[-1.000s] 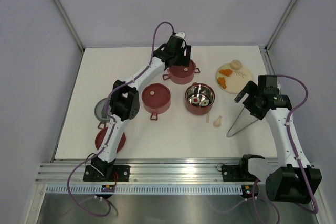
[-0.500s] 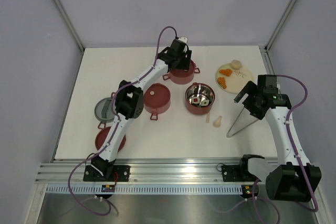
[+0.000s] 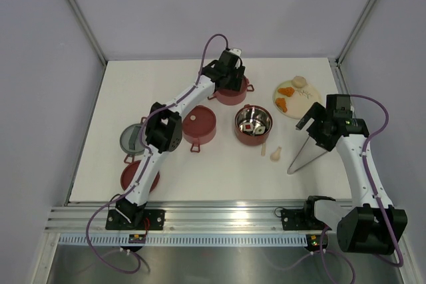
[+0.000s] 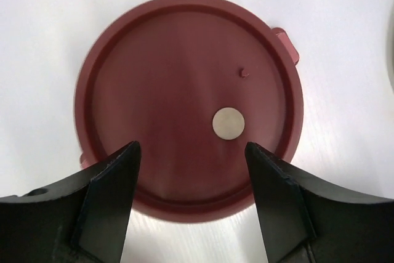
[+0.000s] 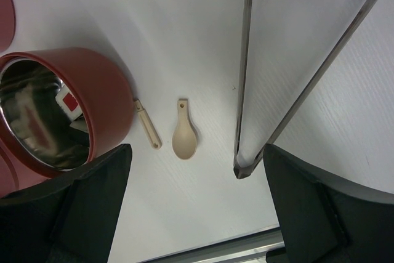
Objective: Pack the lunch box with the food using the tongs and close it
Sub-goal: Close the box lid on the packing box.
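Your left gripper [image 4: 191,170] hangs straight above the lidded far bowl [image 3: 231,91] at the back of the worktop [image 3: 133,98]. Its fingers [image 4: 111,183] are spread and grasp nothing; the dark-red lid [image 4: 188,100] lies between them in the wrist view, so a descent would probably bracket the lid or the bowl's rim.

Your right gripper [image 5: 197,214] stands wide apart with the tongs [image 3: 305,151] running up between its fingers. The tongs' joined end rests on the worktop near the small beige spoon [image 5: 184,137] — whether the fingers actually press the tongs you cannot tell from these views.

The lunch box is in pieces, likely so each tier can be filled on its own. The open bowl [image 3: 253,124] sits mid-worktop with a few bits of food inside. A second lidded bowl [image 3: 198,124] sits just left of it. The grey top lid [image 3: 132,139] and a spare red lid [image 3: 138,176] lie near the left arm. Most of the remaining food [image 3: 287,91] waits on the cream plate [image 3: 313,108] at the right — within easy reach of the tongs.
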Robot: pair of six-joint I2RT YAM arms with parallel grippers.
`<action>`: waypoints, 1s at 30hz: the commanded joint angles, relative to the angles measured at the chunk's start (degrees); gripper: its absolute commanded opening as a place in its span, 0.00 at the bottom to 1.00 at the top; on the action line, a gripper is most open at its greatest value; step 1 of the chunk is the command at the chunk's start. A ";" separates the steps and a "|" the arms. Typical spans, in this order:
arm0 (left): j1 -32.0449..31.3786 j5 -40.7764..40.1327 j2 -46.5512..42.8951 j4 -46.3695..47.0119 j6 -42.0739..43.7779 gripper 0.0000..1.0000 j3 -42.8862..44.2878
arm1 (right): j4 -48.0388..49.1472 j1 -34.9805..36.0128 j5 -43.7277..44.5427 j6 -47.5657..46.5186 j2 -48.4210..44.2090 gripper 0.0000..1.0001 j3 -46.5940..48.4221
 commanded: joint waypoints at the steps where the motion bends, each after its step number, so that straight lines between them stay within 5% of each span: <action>1: -0.43 -1.99 -8.67 3.17 0.84 0.72 -0.70 | 0.74 -0.16 -0.49 0.46 -1.61 0.95 1.19; 8: -0.96 -2.78 -6.23 6.35 0.84 0.73 -0.09 | -0.05 -0.16 -0.49 0.29 -3.11 0.95 0.83; 20: -1.05 -4.01 3.36 -1.03 2.25 0.73 3.43 | -0.23 -0.16 -0.49 0.46 -3.72 0.95 0.31; 30: -2.10 -5.60 -8.74 0.98 4.71 0.76 -1.40 | -0.14 -0.16 -0.49 0.55 -3.90 0.95 1.01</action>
